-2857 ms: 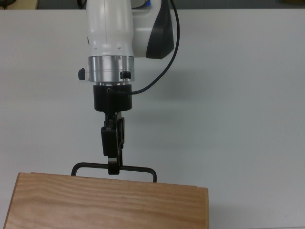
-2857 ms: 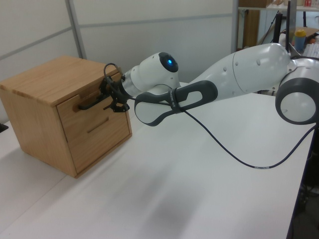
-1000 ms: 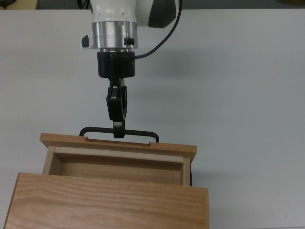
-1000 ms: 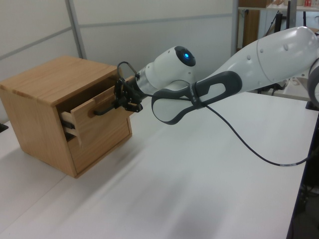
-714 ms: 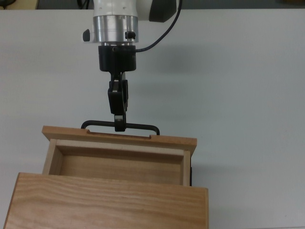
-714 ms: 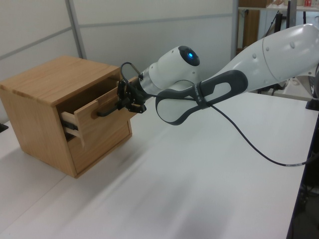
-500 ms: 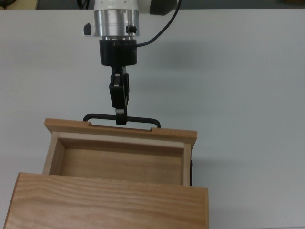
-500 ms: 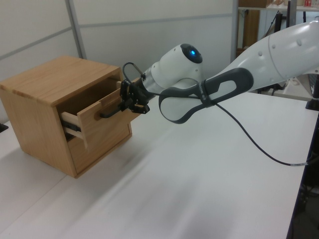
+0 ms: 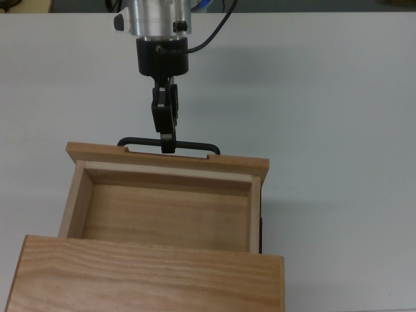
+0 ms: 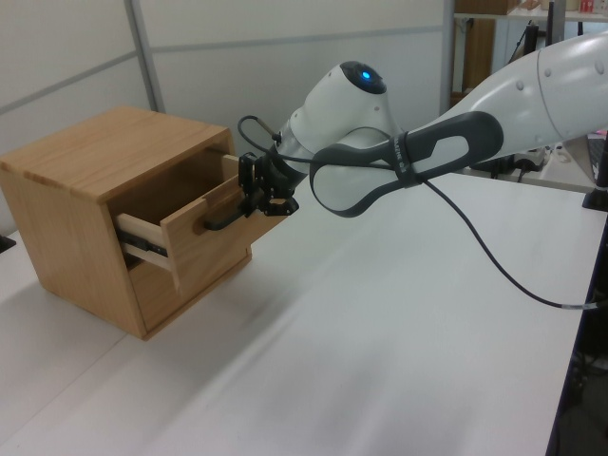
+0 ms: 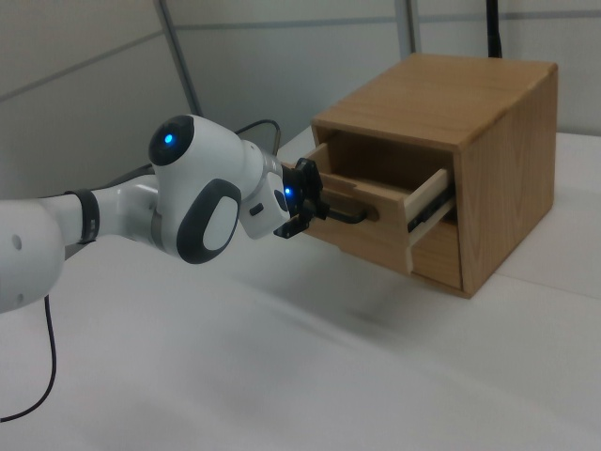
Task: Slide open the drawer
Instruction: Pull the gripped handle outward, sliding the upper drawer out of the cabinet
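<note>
The drawer (image 9: 166,208) stood pulled well out of the cabinet (image 10: 71,166), its inside bare. The gripper (image 9: 168,144) was clamped on the black handle (image 9: 195,143), hiding its middle. Behind lay the white table (image 9: 338,97), then grey wall panels (image 10: 285,57).

Drawer (image 9: 166,214) pale matt wood; handle (image 9: 195,143) thin black metal; table (image 9: 338,130) smooth matt white.

A plain white table (image 9: 338,97) carries the scene, its matte top stretching across all three views. Directly on it rests a light wooden cabinet (image 10: 71,199), standing upright near the left view's left edge; a black cable (image 10: 494,271) droops to the tabletop in the left view.
</note>
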